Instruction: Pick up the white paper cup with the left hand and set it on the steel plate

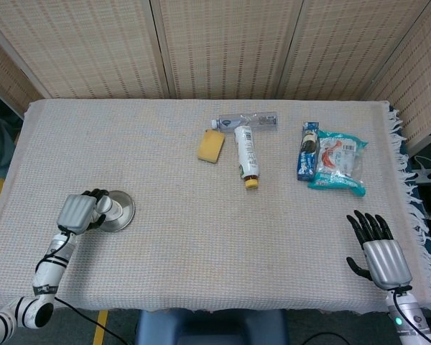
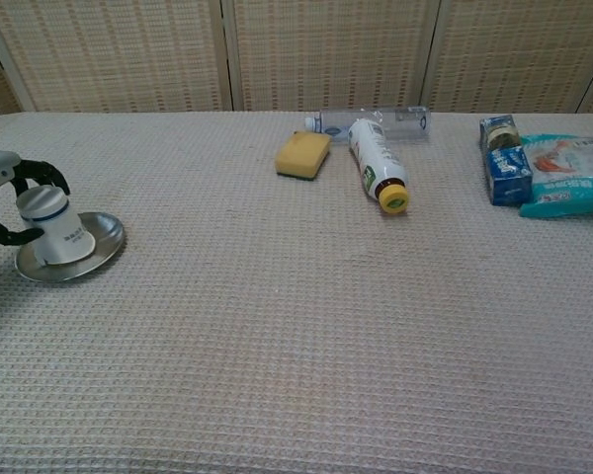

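- The right hand [image 1: 377, 248] rests at the table's [image 2: 296, 375] near right edge, seen only from the head camera, fingers spread and holding nothing.
- The left hand [image 1: 81, 211] sits at the near left, its dark fingers [image 2: 38, 170] curled round the cup [image 2: 51, 225].
- The cup is upside down (wide end down) and stands on the plate [image 2: 101, 237], left of the plate's middle; the plate lies flat on the cloth.
- Farther back, near the middle, a sponge [image 2: 303, 154] lies just left of a white bottle [image 2: 376, 162] with a yellow cap pointing toward the camera.
- A clear bottle [image 2: 376, 119] lies crosswise behind both, touching the white bottle's far end.
- At the far right, a blue box [image 2: 504, 163] lies beside a teal packet [image 2: 568, 175], the two touching.
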`<state>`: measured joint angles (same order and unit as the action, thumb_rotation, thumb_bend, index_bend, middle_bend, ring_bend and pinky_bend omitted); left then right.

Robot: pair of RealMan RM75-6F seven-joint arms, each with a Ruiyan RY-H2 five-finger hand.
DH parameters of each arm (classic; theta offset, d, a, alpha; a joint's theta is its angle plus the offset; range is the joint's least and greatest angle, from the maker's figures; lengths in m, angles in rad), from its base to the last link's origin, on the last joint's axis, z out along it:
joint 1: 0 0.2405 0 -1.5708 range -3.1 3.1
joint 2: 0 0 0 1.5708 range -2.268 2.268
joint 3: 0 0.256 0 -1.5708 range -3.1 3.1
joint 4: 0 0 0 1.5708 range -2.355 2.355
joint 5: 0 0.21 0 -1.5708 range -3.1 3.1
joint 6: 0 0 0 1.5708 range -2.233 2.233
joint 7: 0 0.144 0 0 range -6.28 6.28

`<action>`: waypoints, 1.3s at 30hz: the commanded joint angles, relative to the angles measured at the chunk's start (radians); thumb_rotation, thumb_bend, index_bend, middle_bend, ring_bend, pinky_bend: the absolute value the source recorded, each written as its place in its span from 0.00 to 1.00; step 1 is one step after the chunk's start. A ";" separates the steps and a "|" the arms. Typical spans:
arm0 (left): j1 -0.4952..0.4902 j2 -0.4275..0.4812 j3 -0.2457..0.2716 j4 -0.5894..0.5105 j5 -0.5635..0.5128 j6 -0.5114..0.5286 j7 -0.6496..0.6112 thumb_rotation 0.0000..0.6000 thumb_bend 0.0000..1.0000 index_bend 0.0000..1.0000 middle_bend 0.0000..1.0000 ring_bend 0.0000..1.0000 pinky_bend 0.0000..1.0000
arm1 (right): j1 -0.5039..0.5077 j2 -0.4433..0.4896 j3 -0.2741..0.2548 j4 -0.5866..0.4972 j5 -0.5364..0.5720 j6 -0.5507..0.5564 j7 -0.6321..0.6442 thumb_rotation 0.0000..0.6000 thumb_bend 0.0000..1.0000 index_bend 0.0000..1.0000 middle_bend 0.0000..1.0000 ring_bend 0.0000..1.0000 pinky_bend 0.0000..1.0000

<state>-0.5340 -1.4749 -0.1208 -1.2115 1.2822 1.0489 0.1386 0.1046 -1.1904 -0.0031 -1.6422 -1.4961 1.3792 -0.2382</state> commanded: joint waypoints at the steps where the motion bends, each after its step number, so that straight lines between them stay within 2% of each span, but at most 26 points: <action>1: -0.005 0.036 0.015 -0.054 0.041 -0.021 -0.070 1.00 0.36 0.45 0.58 0.39 0.62 | 0.001 0.001 -0.001 -0.001 0.000 -0.002 0.000 0.92 0.18 0.00 0.00 0.00 0.00; 6: -0.001 0.024 0.006 -0.022 0.051 0.015 -0.065 1.00 0.36 0.45 0.58 0.39 0.62 | -0.002 0.005 -0.001 -0.003 -0.004 0.005 0.006 0.92 0.18 0.00 0.00 0.00 0.00; 12: 0.001 0.002 -0.010 0.037 -0.005 -0.002 -0.017 1.00 0.36 0.45 0.58 0.39 0.61 | -0.006 0.008 -0.005 -0.009 -0.017 0.015 0.008 0.92 0.18 0.00 0.00 0.00 0.00; 15: 0.005 0.015 -0.005 0.015 0.005 -0.010 -0.062 1.00 0.36 0.45 0.58 0.39 0.61 | -0.008 0.007 -0.006 -0.009 -0.020 0.018 0.005 0.92 0.18 0.00 0.00 0.00 0.00; 18: 0.018 0.027 0.007 -0.018 0.062 0.048 -0.095 1.00 0.36 0.45 0.58 0.39 0.61 | -0.008 0.006 -0.007 -0.010 -0.022 0.016 0.002 0.92 0.18 0.00 0.00 0.00 0.00; 25: 0.065 0.063 0.064 -0.131 0.251 0.249 -0.091 1.00 0.36 0.43 0.55 0.39 0.60 | -0.009 0.007 -0.012 -0.012 -0.032 0.019 0.004 0.92 0.18 0.00 0.00 0.00 0.00; 29: 0.106 0.098 0.098 -0.198 0.295 0.313 -0.027 1.00 0.36 0.43 0.55 0.38 0.59 | -0.012 0.012 -0.015 -0.016 -0.043 0.026 0.011 0.92 0.18 0.00 0.00 0.00 0.00; 34: 0.163 0.120 0.165 -0.234 0.298 0.314 -0.032 1.00 0.36 0.43 0.55 0.38 0.59 | -0.012 0.015 -0.016 -0.014 -0.046 0.025 0.016 0.92 0.18 0.00 0.00 0.00 0.00; 39: 0.177 0.106 0.186 -0.214 0.296 0.298 -0.051 1.00 0.36 0.43 0.55 0.38 0.59 | -0.010 0.013 -0.017 -0.014 -0.047 0.020 0.013 0.92 0.18 0.00 0.00 0.00 0.00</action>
<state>-0.3626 -1.3614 0.0560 -1.4369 1.5805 1.3565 0.0957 0.0937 -1.1768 -0.0197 -1.6563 -1.5429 1.4005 -0.2239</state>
